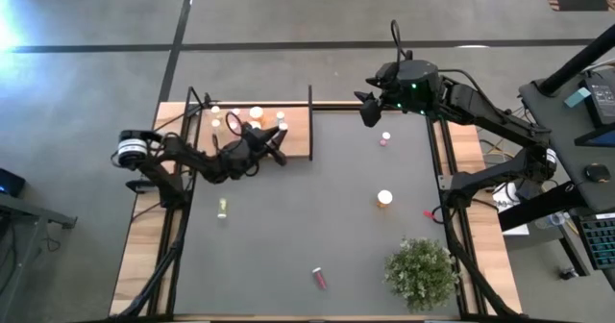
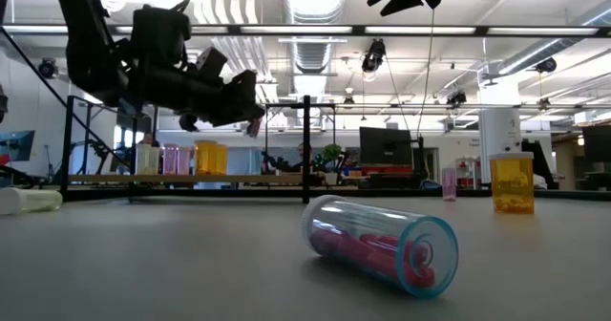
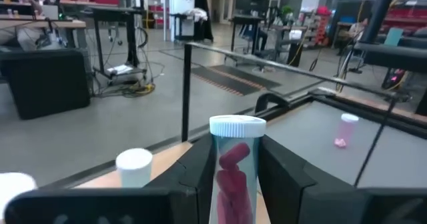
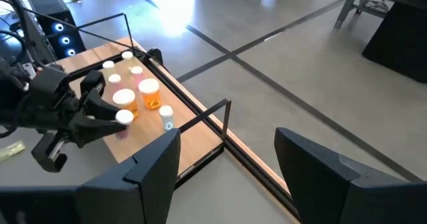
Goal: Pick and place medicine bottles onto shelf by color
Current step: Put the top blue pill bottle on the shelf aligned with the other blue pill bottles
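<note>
1. Blue bottle (image 3: 235, 167), a clear cylinder with a ribbed white cap and red pills inside, is sitting upright, clamped between my left gripper (image 3: 235, 184) fingers, above the shelf (image 1: 298, 131).
2. Shelf board of pale flat wood is lying just beneath my fingers, already carrying several orange, pink and white bottles.
3. Beyond my fingers, loose bottles are waiting on the dark table: orange bottle (image 1: 384, 198), small pink bottle (image 1: 385, 138), yellowish bottle (image 1: 222, 208), fallen blue bottle (image 1: 318, 278).
4. I am holding my right gripper (image 1: 368, 108) fingers apart, empty, well away.

Loose on table (image 1: 288, 227): four bottles (image 1: 384, 199); one plant (image 1: 421, 273); one shelf (image 1: 300, 131); two arms.
</note>
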